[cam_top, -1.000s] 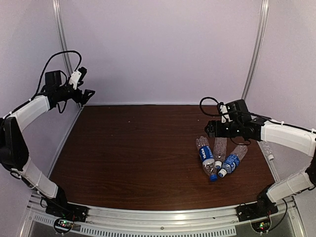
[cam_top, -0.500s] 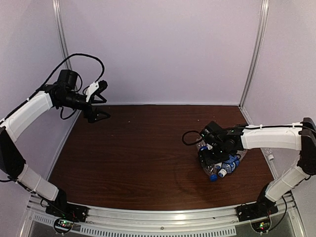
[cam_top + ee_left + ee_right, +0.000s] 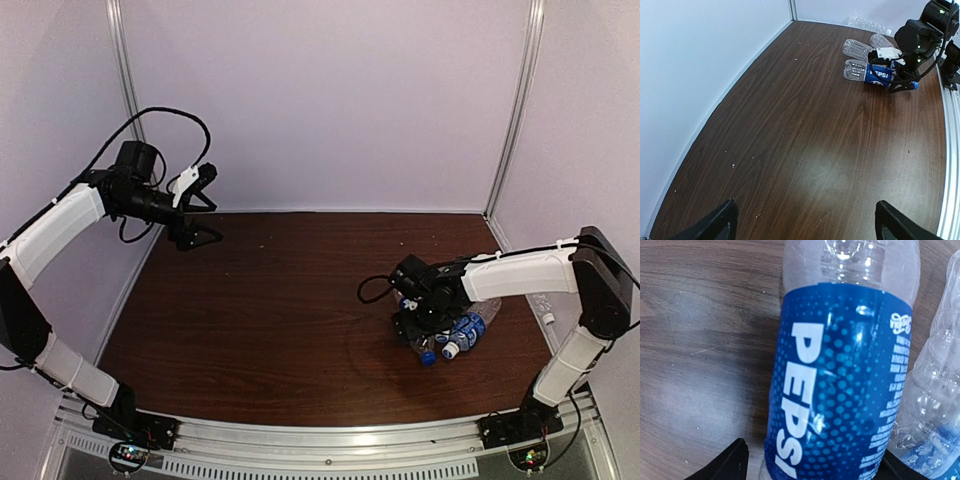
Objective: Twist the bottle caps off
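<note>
Three bottles lie bunched at the right of the table. The Pepsi bottle (image 3: pixel 422 340) has a dark blue cap (image 3: pixel 428 357) pointing toward the near edge. Beside it lies a second blue-labelled bottle (image 3: pixel 467 328) with a white cap (image 3: pixel 450 351). My right gripper (image 3: pixel 414 318) is low over the Pepsi bottle (image 3: pixel 840 380), open, with its fingers (image 3: pixel 732 462) on either side of the label. An unlabelled bottle (image 3: pixel 935 390) lies against it. My left gripper (image 3: pixel 203 207) is open and empty, high at the far left. In its view the Pepsi bottle (image 3: pixel 874 74) lies far off.
A fourth clear bottle (image 3: pixel 543 303) lies past the table's right edge by the wall; it also shows in the left wrist view (image 3: pixel 867 22). White walls and metal posts (image 3: pixel 512 110) close in the table. The metal rail (image 3: pixel 330 440) runs along the near edge.
My right gripper has swung in and down from behind the bottles onto the Pepsi bottle. My left arm swung out from the left wall toward the table, then held still.
</note>
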`<state>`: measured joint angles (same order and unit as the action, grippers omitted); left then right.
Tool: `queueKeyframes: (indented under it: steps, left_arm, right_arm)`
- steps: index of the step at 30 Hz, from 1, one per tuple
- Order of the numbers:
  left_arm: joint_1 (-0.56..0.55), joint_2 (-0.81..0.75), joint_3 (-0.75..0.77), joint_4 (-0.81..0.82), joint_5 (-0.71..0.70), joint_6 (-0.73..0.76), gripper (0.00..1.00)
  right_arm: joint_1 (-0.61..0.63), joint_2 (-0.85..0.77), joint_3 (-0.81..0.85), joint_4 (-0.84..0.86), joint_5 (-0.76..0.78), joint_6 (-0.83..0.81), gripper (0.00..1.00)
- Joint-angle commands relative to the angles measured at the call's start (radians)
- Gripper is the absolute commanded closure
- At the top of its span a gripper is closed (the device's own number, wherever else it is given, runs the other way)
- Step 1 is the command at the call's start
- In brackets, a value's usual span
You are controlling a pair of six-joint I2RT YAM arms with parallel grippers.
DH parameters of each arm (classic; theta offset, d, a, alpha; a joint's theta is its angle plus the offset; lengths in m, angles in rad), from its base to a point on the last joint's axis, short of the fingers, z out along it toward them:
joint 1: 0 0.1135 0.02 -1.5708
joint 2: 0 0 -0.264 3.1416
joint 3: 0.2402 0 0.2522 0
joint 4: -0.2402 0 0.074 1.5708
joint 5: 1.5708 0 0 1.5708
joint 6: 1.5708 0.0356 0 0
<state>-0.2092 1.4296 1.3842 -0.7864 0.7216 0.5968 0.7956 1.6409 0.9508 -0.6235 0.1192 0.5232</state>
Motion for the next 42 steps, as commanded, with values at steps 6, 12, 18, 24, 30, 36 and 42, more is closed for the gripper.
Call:
queueKeyframes:
  steps: [6, 12, 18, 24, 30, 36, 42]
  left_arm:
    - [-0.008, 0.012, 0.022, -0.049, 0.045, 0.013, 0.03]
    - [-0.014, 0.020, 0.085, -0.107, 0.031, 0.019, 0.03]
    - [-0.022, 0.023, 0.188, -0.236, -0.067, 0.097, 0.02]
    - [-0.039, -0.047, 0.269, -0.320, -0.241, 0.371, 0.03]
    - [-0.375, -0.178, 0.128, -0.071, -0.579, 0.673, 0.03]
    - [-0.703, -0.307, -0.293, 0.413, -0.756, 1.214, 0.03]
    - [-0.762, -0.247, -0.419, 0.667, -0.686, 1.328, 0.03]
  right_arm:
    - [0.007, 0.061, 0.016, 0.067, 0.013, -0.029, 0.37]
    - [0.007, 0.013, 0.036, 0.111, -0.082, -0.073, 0.46]
    - [0.007, -0.046, 0.100, 0.107, -0.181, -0.133, 0.46]
    - [0.007, -0.039, 0.194, 0.118, -0.319, -0.161, 0.49]
    - [0.007, -0.018, 0.277, 0.156, -0.487, -0.155, 0.52]
    - [0.019, -0.016, 0.328, 0.210, -0.680, -0.108, 0.55]
    - [0.086, -0.007, 0.352, 0.284, -0.747, -0.042, 0.56]
